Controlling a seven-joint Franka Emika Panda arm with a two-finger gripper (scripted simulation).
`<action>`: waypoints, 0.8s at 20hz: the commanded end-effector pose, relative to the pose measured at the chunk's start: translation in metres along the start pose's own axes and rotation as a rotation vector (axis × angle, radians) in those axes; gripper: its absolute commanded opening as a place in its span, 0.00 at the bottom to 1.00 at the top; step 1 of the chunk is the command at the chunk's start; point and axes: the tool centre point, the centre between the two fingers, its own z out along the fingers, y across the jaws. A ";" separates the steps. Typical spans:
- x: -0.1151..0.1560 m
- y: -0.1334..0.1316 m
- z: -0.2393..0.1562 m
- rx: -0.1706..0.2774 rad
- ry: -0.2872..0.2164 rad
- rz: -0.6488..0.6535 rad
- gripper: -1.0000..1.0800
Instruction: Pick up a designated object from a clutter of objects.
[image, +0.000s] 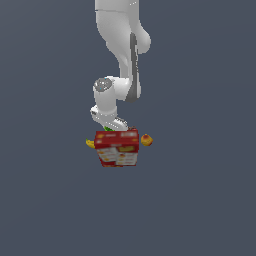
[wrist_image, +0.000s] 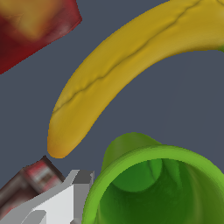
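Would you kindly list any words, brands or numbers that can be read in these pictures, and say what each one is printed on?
None can be read.
Red cracker box: white and yellow panels carry print, too blurred and small to read.
Banana, green cup, apple: no print visible.
Dark item with a red and white patch: no legible marks.
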 end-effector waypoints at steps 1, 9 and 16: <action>0.000 0.000 0.000 0.000 0.000 0.000 0.00; 0.000 -0.005 -0.008 0.000 0.000 0.000 0.00; 0.002 -0.024 -0.035 -0.001 0.000 0.000 0.00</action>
